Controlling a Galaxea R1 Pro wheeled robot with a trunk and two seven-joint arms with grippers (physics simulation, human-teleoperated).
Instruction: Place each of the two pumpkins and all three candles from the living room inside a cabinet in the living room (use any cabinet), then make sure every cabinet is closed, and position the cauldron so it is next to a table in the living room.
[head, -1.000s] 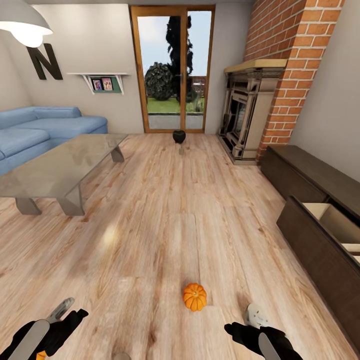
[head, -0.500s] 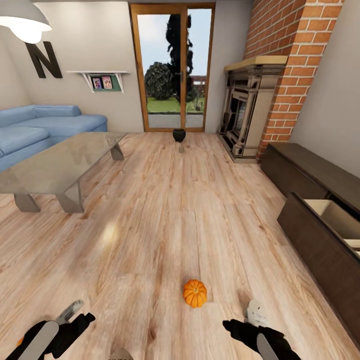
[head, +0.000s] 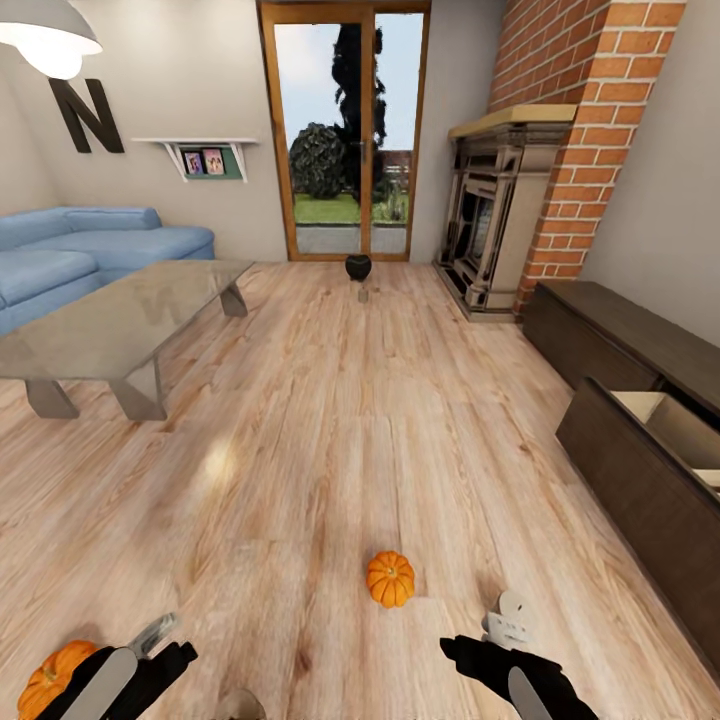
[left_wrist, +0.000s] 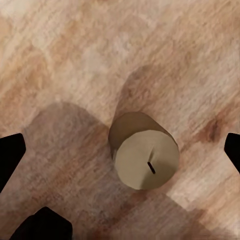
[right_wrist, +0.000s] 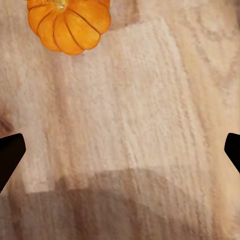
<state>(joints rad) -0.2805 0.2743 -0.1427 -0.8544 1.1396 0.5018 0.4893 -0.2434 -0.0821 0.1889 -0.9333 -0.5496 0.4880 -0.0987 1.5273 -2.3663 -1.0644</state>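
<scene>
Looking down the living room from the head view: one pumpkin is sitting on the wooden floor between the two arms, and a second pumpkin is lying at the lower left corner, beside the left gripper. Compared with a second ago, the whole scene is shifting: the camera is tilting slightly down, so the second pumpkin, then a sliver, is now showing nearly whole. Nothing on the floor itself is moving.

The left wrist view is showing a candle standing upright on the floor between the spread fingertips, untouched; the jaws are standing wide apart. The right gripper is likewise spread, holding nothing, with the first pumpkin at the edge of its view.

A pale candle is standing on the floor just beyond the right arm. The cauldron is sitting far off by the glass door, well apart from the coffee table at left. The cabinet along the right wall is showing one drawer pulled out.
</scene>
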